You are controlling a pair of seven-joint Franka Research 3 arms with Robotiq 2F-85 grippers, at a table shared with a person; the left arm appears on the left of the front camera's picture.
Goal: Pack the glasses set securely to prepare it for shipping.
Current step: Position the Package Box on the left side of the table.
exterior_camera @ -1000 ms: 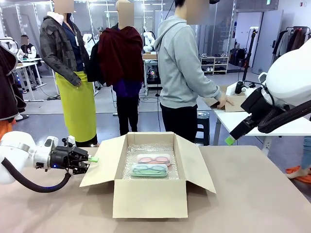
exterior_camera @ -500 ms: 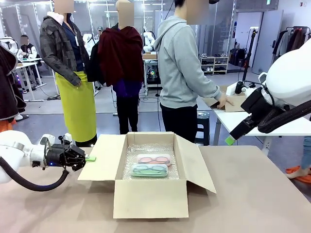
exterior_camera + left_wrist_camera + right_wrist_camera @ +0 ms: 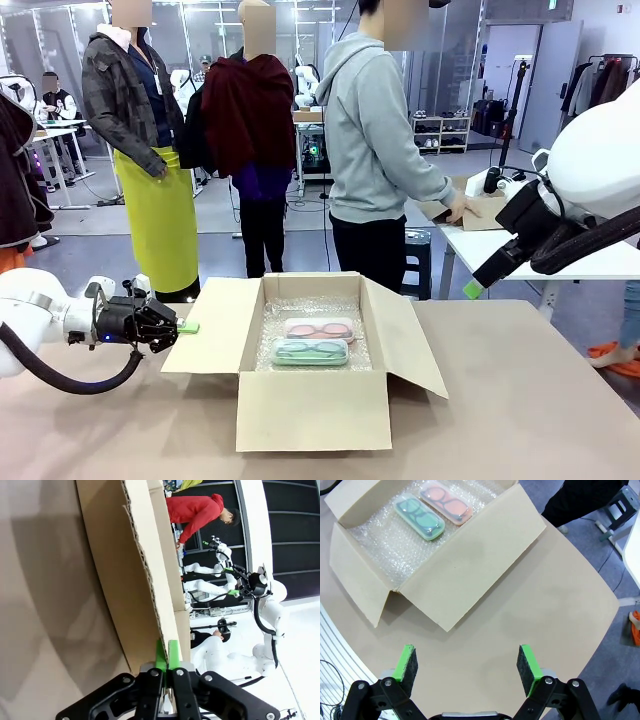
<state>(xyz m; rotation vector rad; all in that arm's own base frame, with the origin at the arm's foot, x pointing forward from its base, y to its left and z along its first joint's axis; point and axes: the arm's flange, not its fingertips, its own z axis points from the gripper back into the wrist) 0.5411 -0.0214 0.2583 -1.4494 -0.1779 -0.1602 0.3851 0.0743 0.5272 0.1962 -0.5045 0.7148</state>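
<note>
An open cardboard box (image 3: 310,410) stands mid-table, lined with bubble wrap. The glasses set lies inside: a pale pink case (image 3: 318,328) behind a mint green case (image 3: 311,351), side by side. From above, the right wrist view shows the green case (image 3: 419,515) and the pink case (image 3: 446,502). My left gripper (image 3: 188,327) is shut on the outer edge of the box's left flap (image 3: 215,325); its green pads (image 3: 160,655) pinch the corrugated edge. Raised above the table's right side, my right gripper (image 3: 467,665) is open and holds nothing.
The box's right flap (image 3: 415,345) and front flap are folded outward. Bare tan tabletop (image 3: 540,400) lies to the right and in front. A person in a grey hoodie (image 3: 375,130) stands behind the table, hands on a small box at a side table.
My left gripper closed on the left flap, and the flap stayed angled outward. The box then shifted slightly right. The right arm stayed still.
</note>
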